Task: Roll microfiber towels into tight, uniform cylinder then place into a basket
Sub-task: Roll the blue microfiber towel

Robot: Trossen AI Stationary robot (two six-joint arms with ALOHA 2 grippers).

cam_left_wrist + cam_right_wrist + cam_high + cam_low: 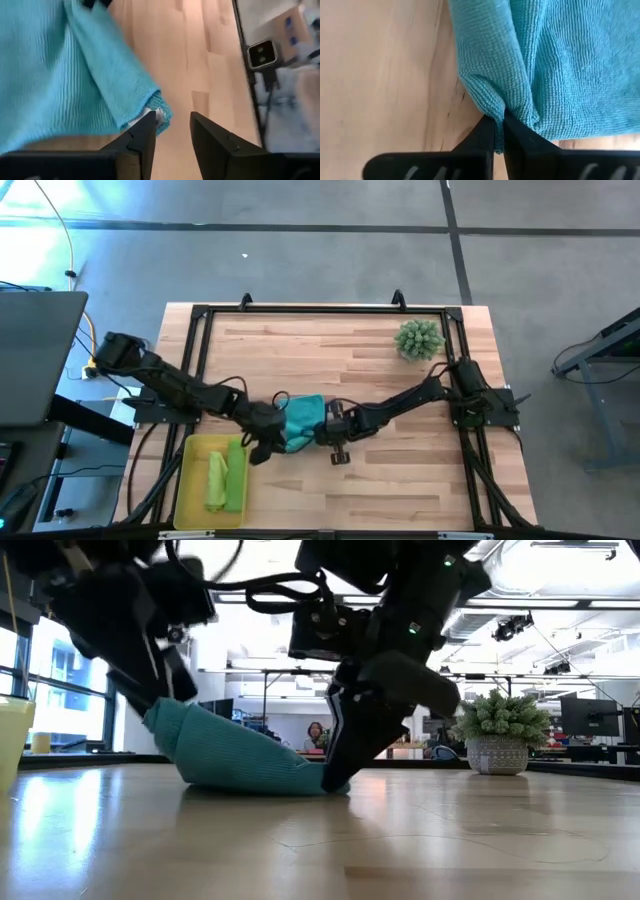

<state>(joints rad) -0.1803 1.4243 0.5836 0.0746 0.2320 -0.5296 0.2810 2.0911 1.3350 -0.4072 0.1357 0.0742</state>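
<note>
The teal towel [303, 421] lies bunched on the table between my two grippers; its left end [165, 722] stands raised and the rest lies on the wood. My left gripper [172, 131] is open at that raised end, with bare table between its fingers. My right gripper [500, 131] is shut on the towel's other end, low at the table [340, 772]. Two lime green towels [226, 477] lie rolled in the yellow basket [192, 490] near the table's front left. My left gripper has a corner of the teal towel [156, 111] lying against the tip of one finger [145, 131]; nothing sits between its fingers. My right gripper pinches a folded edge of the teal towel [502, 114] between its two fingertips, several layers gathered. The fingers slant down from the table's right side. This end lies on the table [322, 783].
A spiky green plant in a pot [418, 339] stands at the far right of the table. The black frame rail [330, 310] runs round the wooden top. Bare wood lies near the front right [400, 490]. A person [316, 735] shows far off in the room.
</note>
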